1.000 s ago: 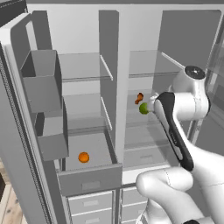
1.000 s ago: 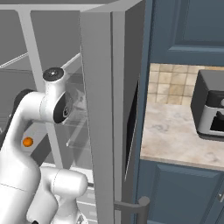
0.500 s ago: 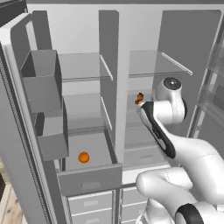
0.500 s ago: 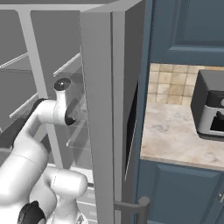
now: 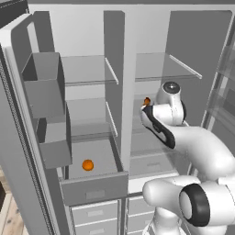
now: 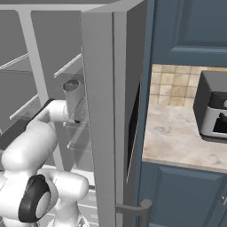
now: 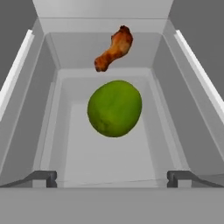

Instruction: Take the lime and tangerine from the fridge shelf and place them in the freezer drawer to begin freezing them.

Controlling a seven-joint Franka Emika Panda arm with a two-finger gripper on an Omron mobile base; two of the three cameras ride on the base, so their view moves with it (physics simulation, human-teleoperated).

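Note:
The lime (image 7: 114, 108) is a bright-green ball resting on a pale fridge shelf, straight ahead of my gripper (image 7: 111, 178) in the hand view. The gripper is open, its two dark fingertips (image 7: 43, 177) set wide apart and short of the lime, with nothing between them. In the left base view the arm reaches into the fridge's right compartment and covers the lime. The tangerine (image 5: 87, 165), a small orange ball, lies inside the pulled-out dark-grey freezer drawer (image 5: 94, 189) at the lower left.
An orange-red drumstick-shaped item (image 7: 114, 49) lies behind the lime on the same shelf (image 7: 65, 153), also seen as an orange spot (image 5: 147, 101) beside the arm. Grey door bins (image 5: 43, 87) hang on the open left door. Glass shelves (image 5: 156, 66) sit above.
The arm has swung deeper into the right fridge compartment, and the lime, visible beside the hand a second ago, is now covered by it in the left base view. The tangerine has stayed put.

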